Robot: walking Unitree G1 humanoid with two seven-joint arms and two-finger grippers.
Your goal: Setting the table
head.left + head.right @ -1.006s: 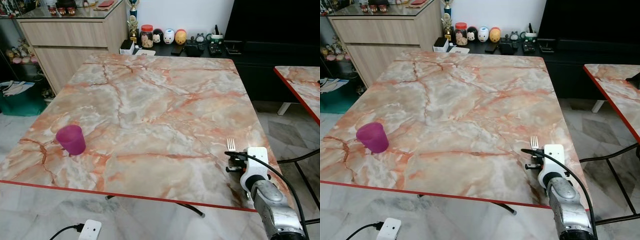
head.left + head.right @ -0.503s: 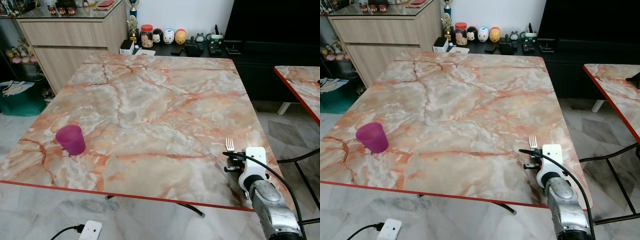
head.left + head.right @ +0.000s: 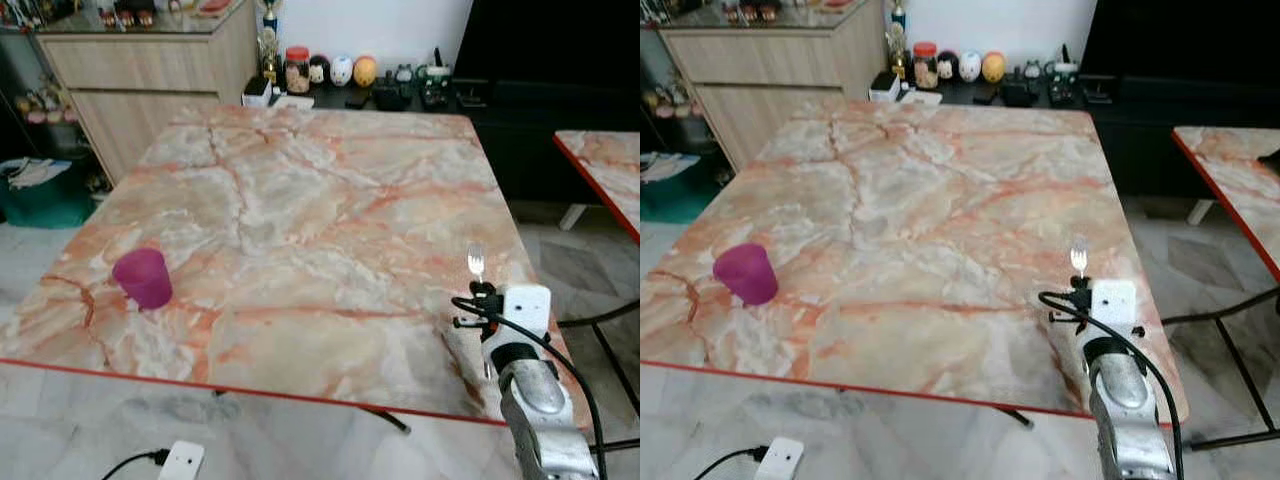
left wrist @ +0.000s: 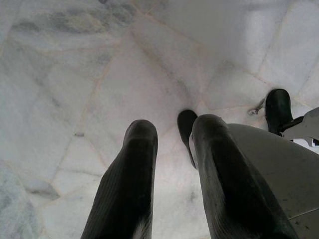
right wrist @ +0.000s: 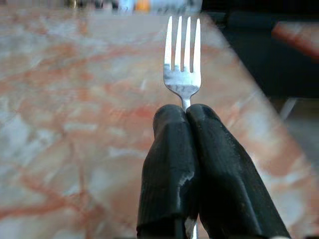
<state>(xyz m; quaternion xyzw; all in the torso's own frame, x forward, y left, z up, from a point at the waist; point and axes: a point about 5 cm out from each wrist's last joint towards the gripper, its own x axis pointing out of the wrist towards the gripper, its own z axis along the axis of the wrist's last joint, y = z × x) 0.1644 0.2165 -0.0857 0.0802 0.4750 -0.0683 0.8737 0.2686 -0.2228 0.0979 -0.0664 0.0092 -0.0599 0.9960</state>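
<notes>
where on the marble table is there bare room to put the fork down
Most of the orange-veined marble table is bare: the whole middle, the far half, and the near right part beneath the right gripper holding the silver metal fork. The only thing standing on it is the purple plastic cup near the front left edge.

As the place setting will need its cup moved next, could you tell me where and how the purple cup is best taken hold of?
Grip the purple cup across its side wall, about mid-height, coming in level from the table's near left edge. It stands upright, open mouth up and wider at the top, so there is a rim to pinch. The left pincer hangs idle and open above the floor; the right pincer holds the fork.
</notes>
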